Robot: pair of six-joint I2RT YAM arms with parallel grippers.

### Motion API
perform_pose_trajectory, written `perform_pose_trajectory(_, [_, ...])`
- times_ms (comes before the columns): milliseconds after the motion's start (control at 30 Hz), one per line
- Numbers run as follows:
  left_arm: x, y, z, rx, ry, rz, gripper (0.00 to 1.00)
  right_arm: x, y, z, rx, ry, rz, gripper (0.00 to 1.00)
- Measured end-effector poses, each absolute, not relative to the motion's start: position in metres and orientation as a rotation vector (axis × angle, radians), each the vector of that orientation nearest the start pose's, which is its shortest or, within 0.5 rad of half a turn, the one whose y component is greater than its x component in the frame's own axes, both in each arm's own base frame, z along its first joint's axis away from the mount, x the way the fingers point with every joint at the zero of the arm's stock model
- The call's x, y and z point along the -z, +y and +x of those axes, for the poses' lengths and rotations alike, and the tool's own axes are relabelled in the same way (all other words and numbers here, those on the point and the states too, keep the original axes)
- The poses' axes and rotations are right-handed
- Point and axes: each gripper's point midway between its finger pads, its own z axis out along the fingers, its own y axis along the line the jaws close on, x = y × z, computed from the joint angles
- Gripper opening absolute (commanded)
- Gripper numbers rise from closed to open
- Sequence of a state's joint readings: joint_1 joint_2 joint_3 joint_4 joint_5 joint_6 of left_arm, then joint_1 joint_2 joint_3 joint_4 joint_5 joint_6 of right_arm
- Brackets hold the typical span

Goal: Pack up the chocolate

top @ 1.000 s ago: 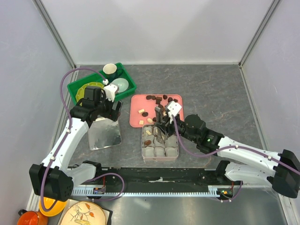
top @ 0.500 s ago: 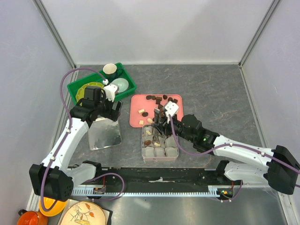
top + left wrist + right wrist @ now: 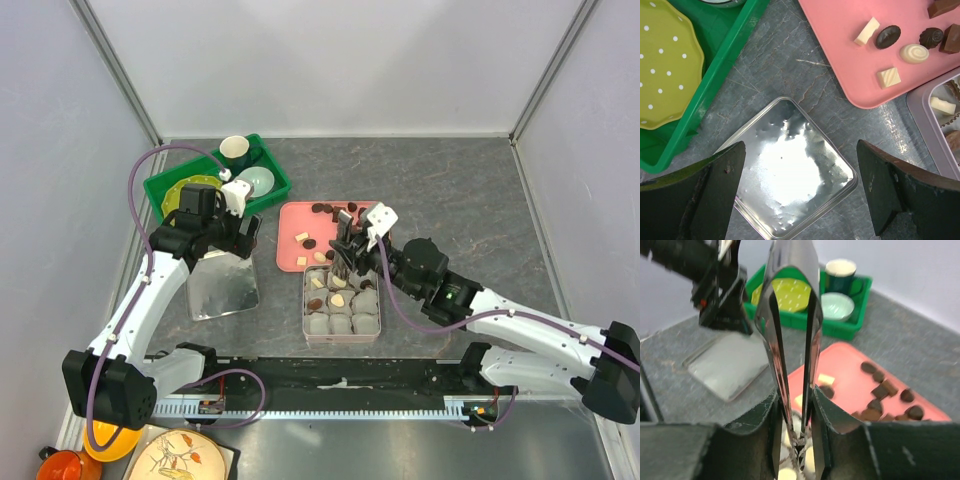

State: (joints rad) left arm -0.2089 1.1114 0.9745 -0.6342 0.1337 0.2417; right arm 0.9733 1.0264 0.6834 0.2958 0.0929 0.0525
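Right gripper [image 3: 349,254] clamping metal tongs [image 3: 790,340], tips pointing down over tin [image 3: 305,318] | loose chocolate [image 3: 320,208] lying on pink tray [image 3: 292,225], just beyond tips | left gripper [image 3: 800,150] hanging wide open, empty, farther off.
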Motion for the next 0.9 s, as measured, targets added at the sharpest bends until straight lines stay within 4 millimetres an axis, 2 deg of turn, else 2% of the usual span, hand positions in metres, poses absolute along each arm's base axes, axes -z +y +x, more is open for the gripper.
perform_pose_trajectory(133, [-0.175, -0.076, 0.295, 0.14, 2.258, 0.586, 0.99, -0.293, 0.305, 0.24, -0.653, 1.447, -0.623, 0.27])
perform_pose_trajectory(200, [-0.176, -0.076, 0.294, 0.139, 2.254, 0.585, 0.99, -0.304, 0.309, 0.25, -0.625, 1.416, -0.6, 0.27])
perform_pose_trajectory(267, [-0.177, -0.076, 0.294, 0.138, 2.252, 0.584, 0.99, -0.307, 0.316, 0.262, -0.595, 1.404, -0.589, 0.27])
perform_pose_trajectory(367, [-0.177, -0.076, 0.294, 0.137, 2.25, 0.584, 0.99, -0.298, 0.332, 0.282, -0.566, 1.41, -0.593, 0.28])
perform_pose_trajectory(567, [-0.177, -0.076, 0.294, 0.137, 2.251, 0.582, 0.99, -0.267, 0.365, 0.34, -0.528, 1.454, -0.591, 0.32])
perform_pose_trajectory(633, [-0.177, -0.075, 0.294, 0.136, 2.25, 0.582, 0.99, -0.256, 0.373, 0.355, -0.521, 1.467, -0.589, 0.39])
perform_pose_trajectory(733, [-0.177, -0.074, 0.295, 0.134, 2.251, 0.577, 0.99, -0.244, 0.385, 0.371, -0.524, 1.483, -0.59, 0.47])
perform_pose_trajectory(900, [-0.177, -0.072, 0.295, 0.131, 2.253, 0.57, 0.99, -0.23, 0.4, 0.386, -0.55, 1.492, -0.588, 0.5])
